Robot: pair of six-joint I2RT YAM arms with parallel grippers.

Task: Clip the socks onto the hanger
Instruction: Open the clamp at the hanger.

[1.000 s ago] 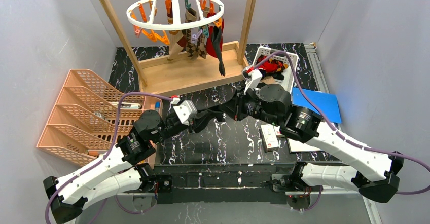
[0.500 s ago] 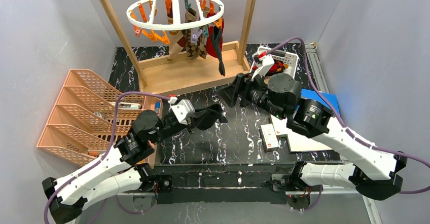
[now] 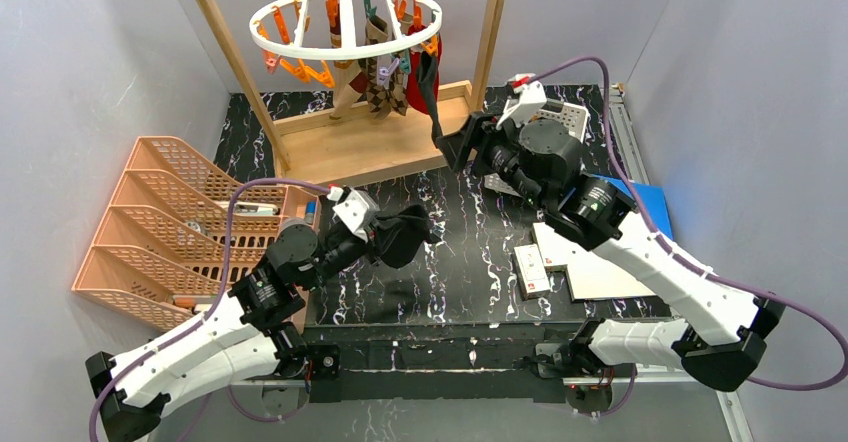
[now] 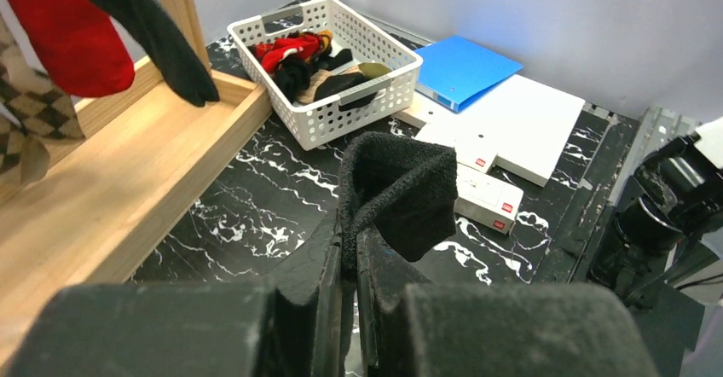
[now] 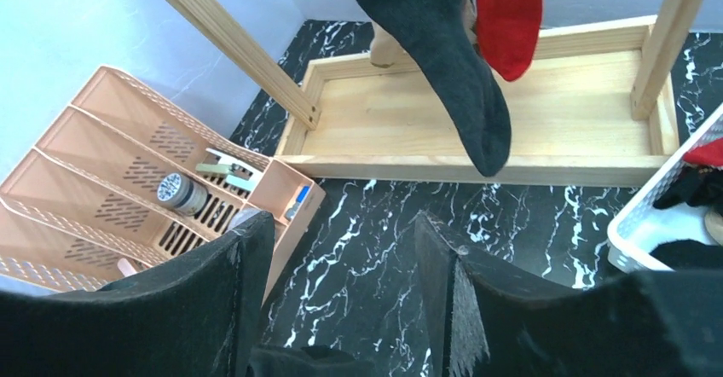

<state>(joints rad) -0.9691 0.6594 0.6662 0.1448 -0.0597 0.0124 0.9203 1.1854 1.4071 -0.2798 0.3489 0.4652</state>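
**Black sock gripped, not yet at the drying ring**

A folded black fabric sock [image 4: 396,194] is clenched in the left gripper [image 4: 349,262] high over the table, well apart from the white round plastic hanger [image 3: 345,24], where red, black and argyle socks [image 3: 385,77] dangle from orange and teal clips [image 3: 300,67]. The right gripper [image 5: 345,253] stands released, empty, near the hanging toes. I judge the carry is in hand; next the sock must rise to a free clip, which the right jaws would likely press open. More socks lie in the white lattice basket [image 4: 341,113]. Around them: black marbled tabletop [image 3: 460,262], wooden frame [image 3: 370,147], plain grey walls [image 3: 100,62].
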